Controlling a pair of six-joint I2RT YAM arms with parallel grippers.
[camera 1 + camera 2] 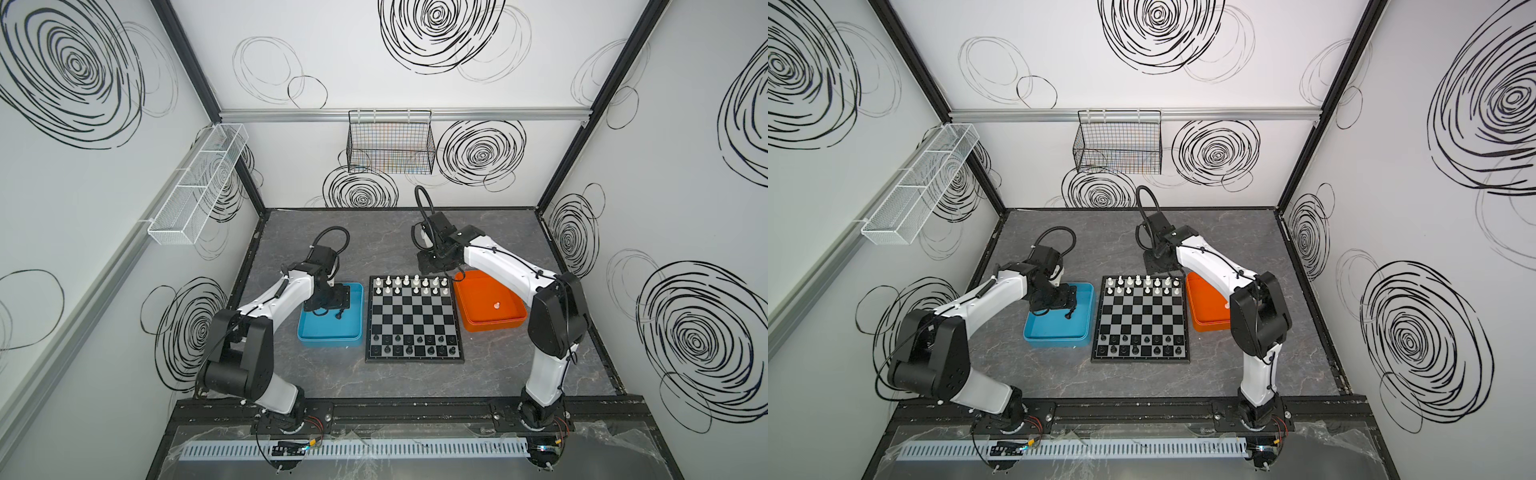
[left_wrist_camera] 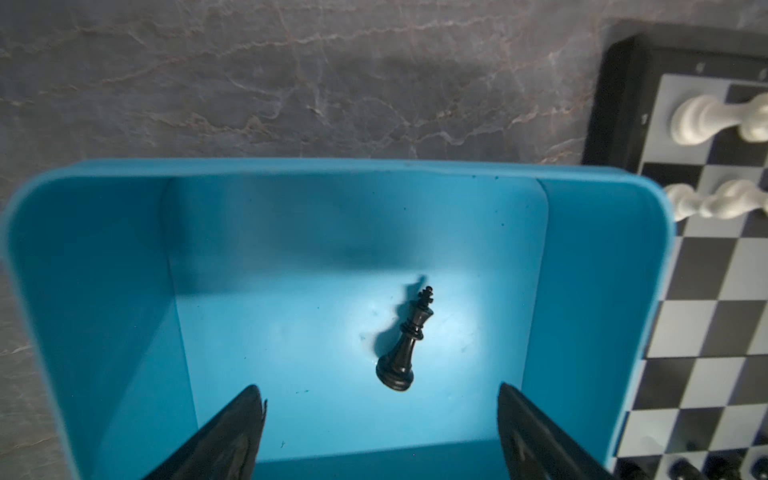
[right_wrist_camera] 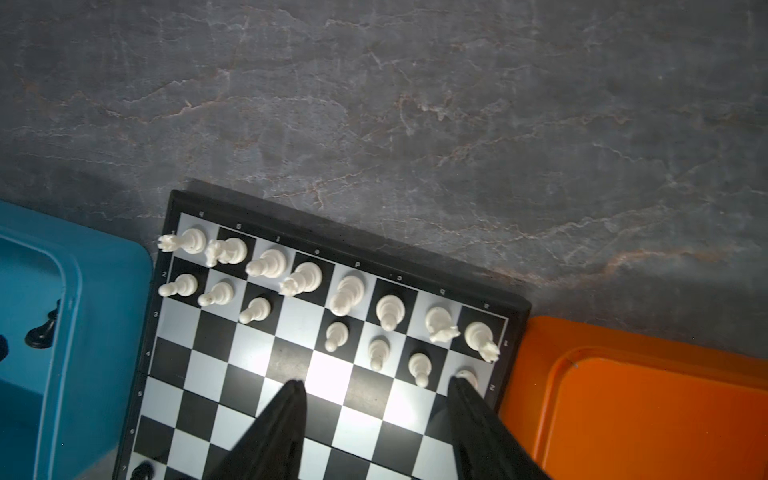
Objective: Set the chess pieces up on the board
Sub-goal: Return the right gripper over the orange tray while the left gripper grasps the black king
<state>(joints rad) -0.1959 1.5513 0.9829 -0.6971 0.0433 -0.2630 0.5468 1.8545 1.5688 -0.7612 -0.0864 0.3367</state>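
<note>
The left gripper (image 2: 378, 388), wide open and empty, hangs over the black king (image 2: 409, 336) lying sideways in the blue tray (image 2: 95, 270); the king may roll away when the jaws close. The right gripper (image 3: 376, 380) is open over the board (image 3: 208, 374), holding nothing.

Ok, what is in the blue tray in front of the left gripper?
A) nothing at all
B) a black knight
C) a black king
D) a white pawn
C: the left wrist view shows a black king, cross on top, on the floor of the blue tray, just ahead of the open left gripper.
</note>
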